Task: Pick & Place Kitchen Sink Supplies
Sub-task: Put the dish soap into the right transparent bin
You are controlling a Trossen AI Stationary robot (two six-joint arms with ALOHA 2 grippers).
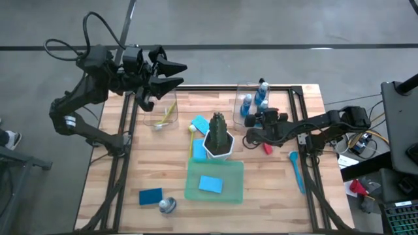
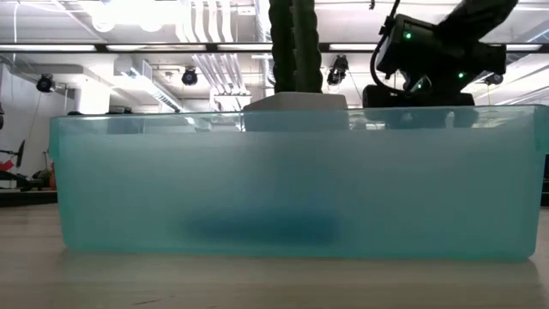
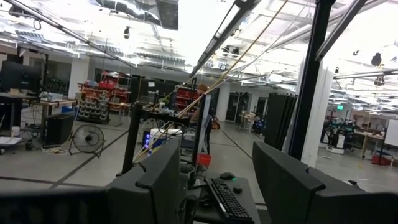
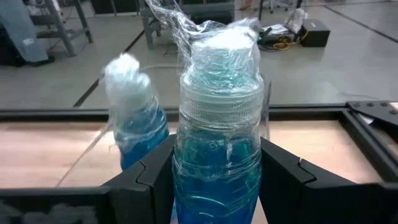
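Item: clear bottle of blue liquid (image 4: 217, 143), upright, clamped between right end effector (image 1: 250, 123) fingers beside the clear bin (image 1: 245, 94); left end effector (image 1: 175, 73) released, raised beyond the tabletop's (image 1: 144, 163) far edge.

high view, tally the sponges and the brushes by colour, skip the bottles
sponges: 4
yellow brushes: 2
red brush: 1
blue brush: 1
total: 8
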